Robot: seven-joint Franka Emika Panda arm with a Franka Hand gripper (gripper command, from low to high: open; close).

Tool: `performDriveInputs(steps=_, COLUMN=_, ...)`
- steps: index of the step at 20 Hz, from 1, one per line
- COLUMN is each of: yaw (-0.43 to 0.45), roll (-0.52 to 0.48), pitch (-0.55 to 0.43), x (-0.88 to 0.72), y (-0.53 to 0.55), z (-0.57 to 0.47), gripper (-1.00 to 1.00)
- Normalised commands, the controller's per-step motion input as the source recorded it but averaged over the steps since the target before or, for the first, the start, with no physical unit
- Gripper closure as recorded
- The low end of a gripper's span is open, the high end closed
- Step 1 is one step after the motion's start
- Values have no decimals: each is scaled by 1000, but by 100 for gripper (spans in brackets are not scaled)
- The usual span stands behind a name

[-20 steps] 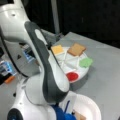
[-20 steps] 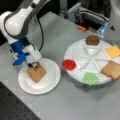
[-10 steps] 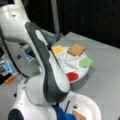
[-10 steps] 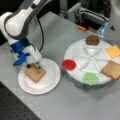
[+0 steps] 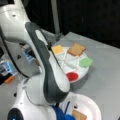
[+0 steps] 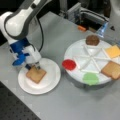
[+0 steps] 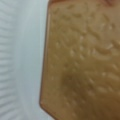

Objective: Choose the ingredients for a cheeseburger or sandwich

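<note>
A tan-brown bread square [image 6: 36, 75] lies flat on the small white plate [image 6: 51, 80], seen also in a front view low down as the bread square [image 5: 79, 115] on the plate [image 5: 91, 105]. My gripper [image 6: 32, 66] stands just above the bread's far corner, its two dark fingers [image 6: 38, 66] apart and touching or almost touching that edge. In the wrist view the bread [image 7: 82, 60] fills most of the picture over the plate [image 7: 22, 62]. On the divided tray [image 6: 93, 58] lie the patty [image 6: 92, 40], cheese [image 6: 113, 51], a second bread square [image 6: 112, 70], green leaf [image 6: 90, 78] and red disc [image 6: 69, 64].
My white arm [image 5: 47, 75] hides much of a front view, where the tray [image 5: 71, 63] shows cheese [image 5: 58, 49], bread [image 5: 76, 49], leaf [image 5: 86, 62] and red disc [image 5: 72, 76]. Grey equipment [image 6: 87, 15] stands behind the tray at a front view's top.
</note>
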Motion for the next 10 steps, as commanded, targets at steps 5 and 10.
performDriveInputs(steps=5, yaw=-106, roll=-926, pitch=216, x=33, y=221, z=188, gripper=-100)
performDriveInputs(steps=10, yaw=-22, roll=-749, pitch=198, x=-138, y=440, z=495, gripper=-100)
